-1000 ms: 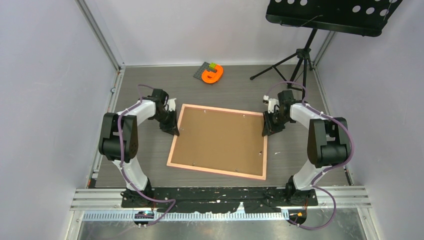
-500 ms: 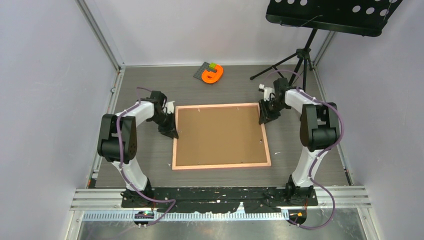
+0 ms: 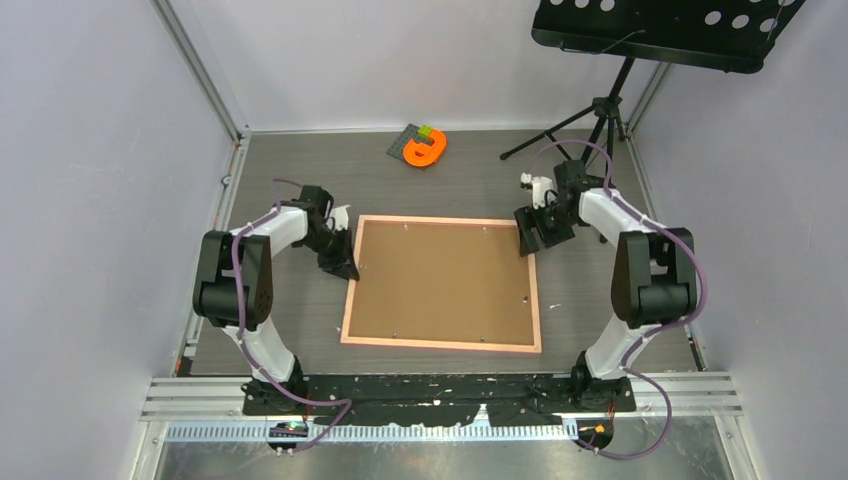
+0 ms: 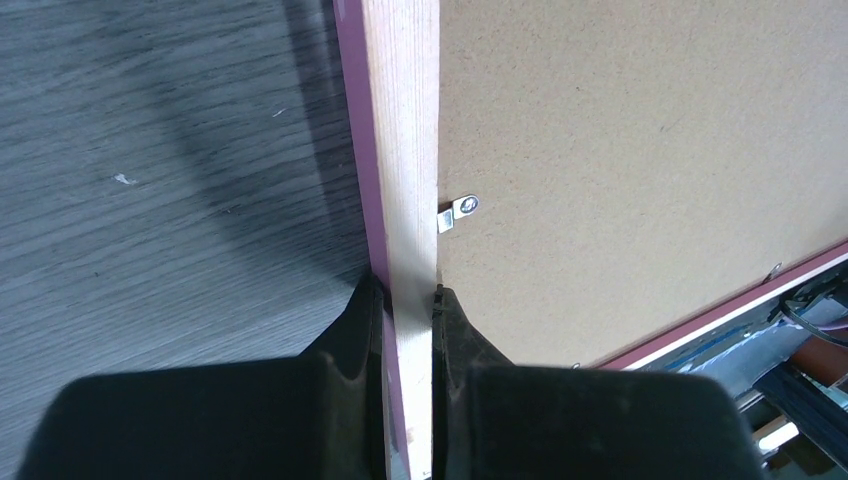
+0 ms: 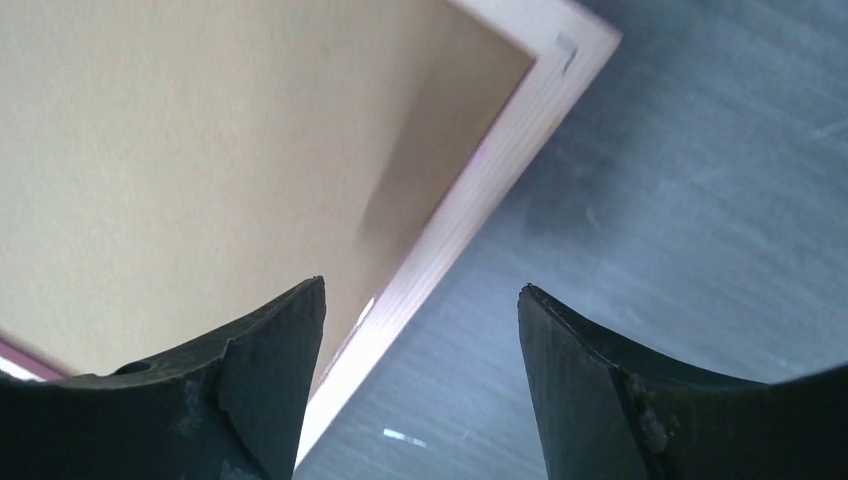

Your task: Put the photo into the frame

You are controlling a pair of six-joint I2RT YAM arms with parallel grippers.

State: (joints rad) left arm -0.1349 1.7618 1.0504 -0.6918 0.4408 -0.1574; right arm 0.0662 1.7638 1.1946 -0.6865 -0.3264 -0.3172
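The frame (image 3: 440,345) lay flat in the middle of the grey wood-grain table (image 3: 600,300), face down, so that only the brown backing board (image 3: 440,280) showed inside its thin pink rim. It sat slightly skewed, its far edge tipped a little toward 1 o'clock. The photo could not be seen in any view.

From where I stood, the left gripper (image 3: 343,265) was at about 9 o'clock of the frame, on its left rail near the middle. Through the left wrist camera its two black fingers were pinched tight on that rail (image 4: 405,150), one on the outer side and one on the board side (image 4: 620,150), the left gripper (image 4: 408,295) gripping the wood itself. A small metal tab (image 4: 460,210) sat just ahead of the fingers, at the seam between rail and board.

The right gripper (image 3: 533,238) hung at about 2 o'clock of the frame, over its far right corner. In the right wrist view its jaws stood wide apart, the right gripper (image 5: 420,300) holding nothing, with the pale rail (image 5: 470,200) running beneath the gap and the board (image 5: 200,150) off to the side.

At 12 o'clock on the table, well apart from the frame, lay an orange toy (image 3: 427,150) beside a grey plate (image 3: 405,140). A black music stand (image 3: 605,110) rose at 2 o'clock
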